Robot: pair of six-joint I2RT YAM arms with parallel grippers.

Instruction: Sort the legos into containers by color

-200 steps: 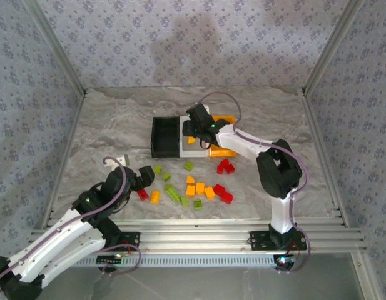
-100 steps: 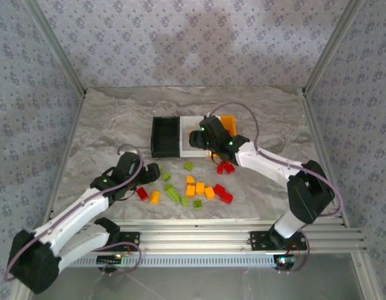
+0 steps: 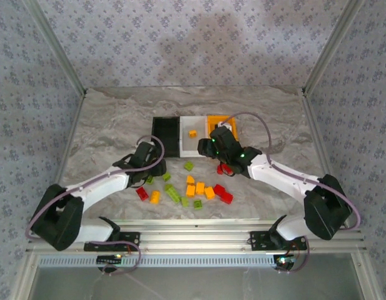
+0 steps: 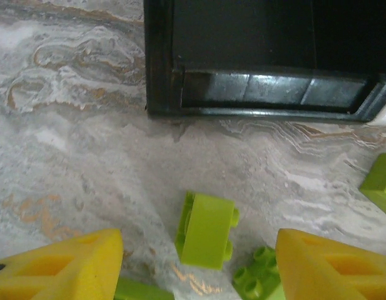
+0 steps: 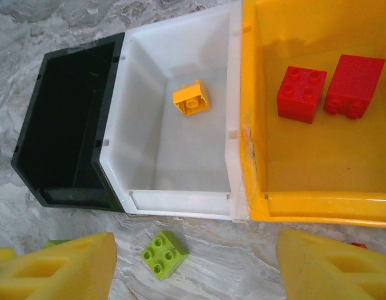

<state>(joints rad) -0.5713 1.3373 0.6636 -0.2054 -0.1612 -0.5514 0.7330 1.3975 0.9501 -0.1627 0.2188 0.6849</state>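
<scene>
Lime lego (image 4: 206,230) between left tool (image 4: 196,267) jaws

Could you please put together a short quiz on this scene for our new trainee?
1. How many red bricks lie in the orange-yellow bin?
2. True or false: the white bin holds a red brick.
3. What lies on the table between the open fingers of the left hand? A: a red brick. B: a lime green brick. C: an orange brick.

Key:
1. Two.
2. False; it holds one orange brick.
3. B, the lime green brick, not yet gripped.
</scene>
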